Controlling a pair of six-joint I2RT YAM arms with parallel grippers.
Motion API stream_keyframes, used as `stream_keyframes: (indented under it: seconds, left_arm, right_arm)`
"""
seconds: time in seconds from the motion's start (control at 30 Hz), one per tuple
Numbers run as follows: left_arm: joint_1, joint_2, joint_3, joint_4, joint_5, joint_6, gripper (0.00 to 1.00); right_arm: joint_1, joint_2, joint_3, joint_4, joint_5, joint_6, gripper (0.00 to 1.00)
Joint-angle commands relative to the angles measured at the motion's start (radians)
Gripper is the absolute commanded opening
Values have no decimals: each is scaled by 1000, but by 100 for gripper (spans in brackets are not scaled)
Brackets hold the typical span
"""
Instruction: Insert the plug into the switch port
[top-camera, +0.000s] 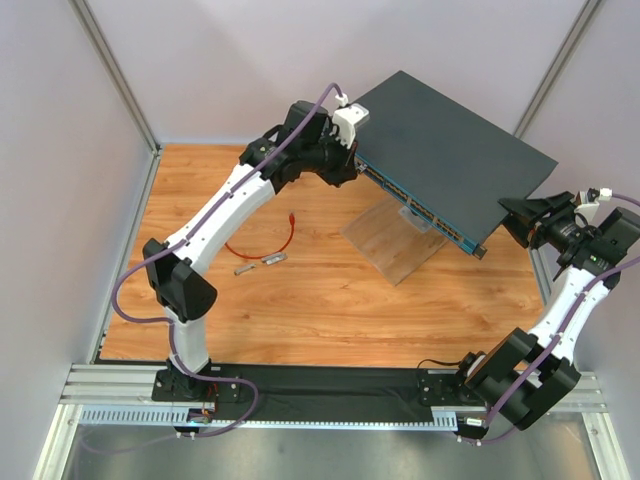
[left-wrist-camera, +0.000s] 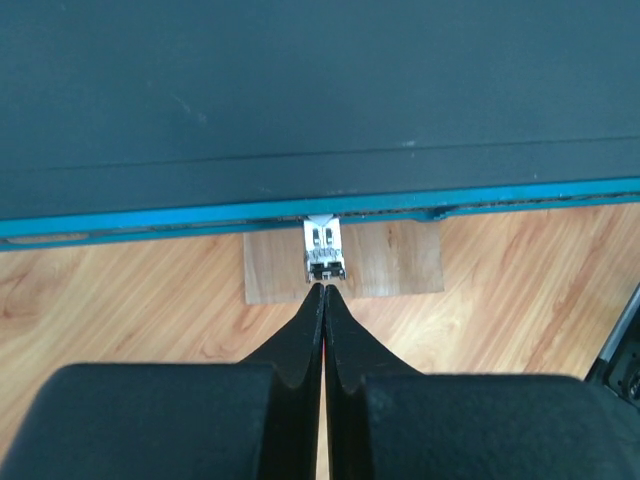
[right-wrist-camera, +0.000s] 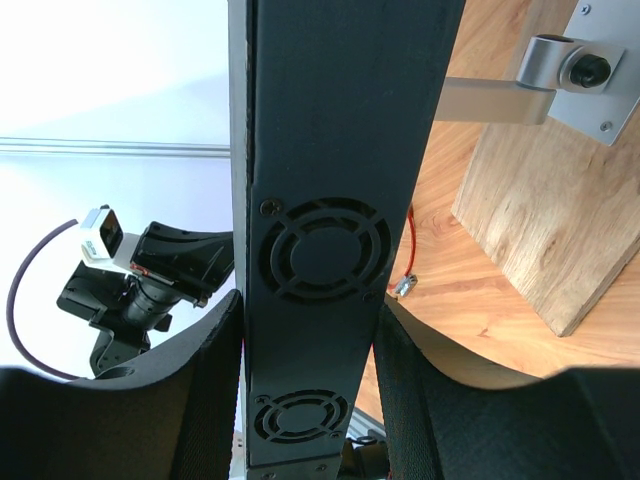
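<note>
Wood-grain bench (top-camera: 330, 300) is carrying a stand (top-camera: 395, 245) that is propping the dark switch (top-camera: 450, 140) at a tilt. Right end effector (right-wrist-camera: 308, 300) is clamping the switch's vented end between its fingers. Left end effector (left-wrist-camera: 323, 290) is sitting fully closed, gripping nothing, its tips just before a silvery stub (left-wrist-camera: 323, 255) at the switch's front edge. Plug (right-wrist-camera: 405, 288) is that silvery stub, sitting partly in a switch port (top-camera: 405, 197).

Left arm extended toward 1 o'clock, left gripper (left-wrist-camera: 323, 288) fully closed. Right gripper (right-wrist-camera: 307, 300) faces 9 o'clock, clamped across box (right-wrist-camera: 330, 150) end.
</note>
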Motion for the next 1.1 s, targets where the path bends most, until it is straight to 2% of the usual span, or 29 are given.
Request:
stream_keyframes:
  seconds: [0.0,0.43,1.07]
  left_arm:
    - [2,14,63,45,7,-27,0]
    - [2,88,103,78,15,-47,0]
    - [-19,159,143,298,38,-122,0]
  right_arm:
    - [58,24,22,11,57,-39,0]
    - [56,27,17,14,54,-33,0]
    - [58,42,20,8,52,-48,0]
